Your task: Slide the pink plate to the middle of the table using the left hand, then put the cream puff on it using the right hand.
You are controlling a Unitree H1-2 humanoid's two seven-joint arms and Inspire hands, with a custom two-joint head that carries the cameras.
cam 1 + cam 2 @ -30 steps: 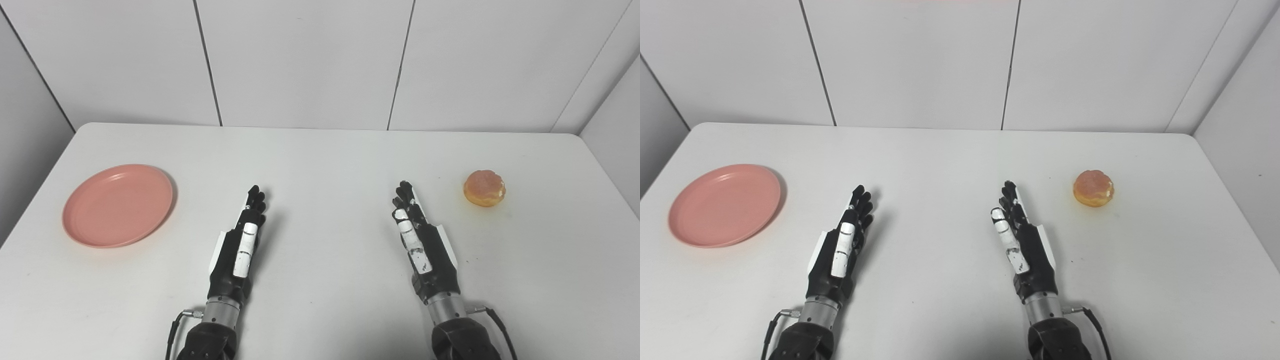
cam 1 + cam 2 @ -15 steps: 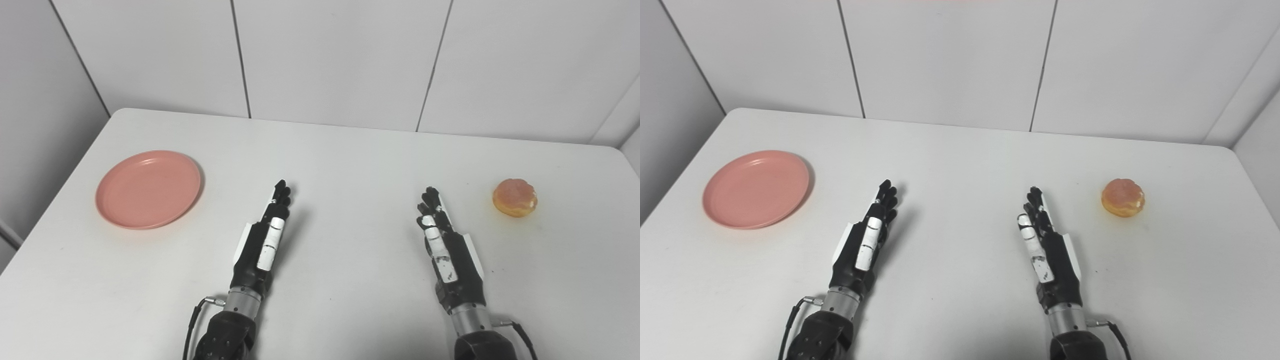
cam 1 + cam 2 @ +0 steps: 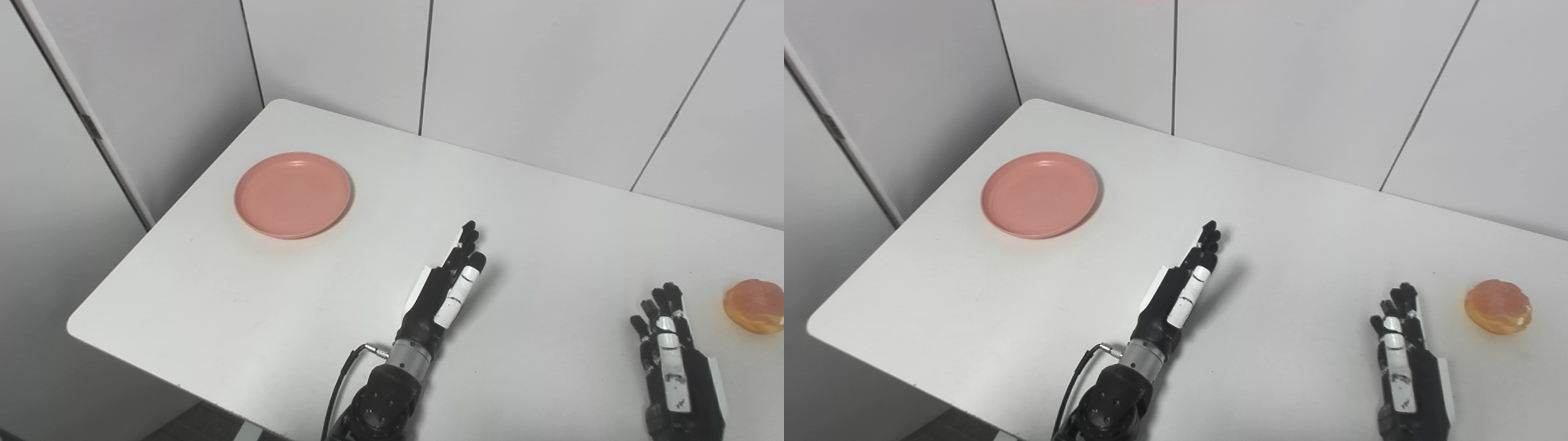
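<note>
your view has turned to the left; the things did not move. the pink plate [image 3: 293, 194] lies far left, the cream puff [image 3: 754, 305] right. left hand [image 3: 446, 293] and right hand [image 3: 674, 364]: fingers straight, holding nothing, sliding not begun.

walls [image 3: 527, 73]: white panels (dark seams) | table [image 3: 257, 294]: white, rounded corners

Left hand [image 3: 444, 291] and right hand [image 3: 1405, 361] flat, fingers extended, seemingly empty.
</note>
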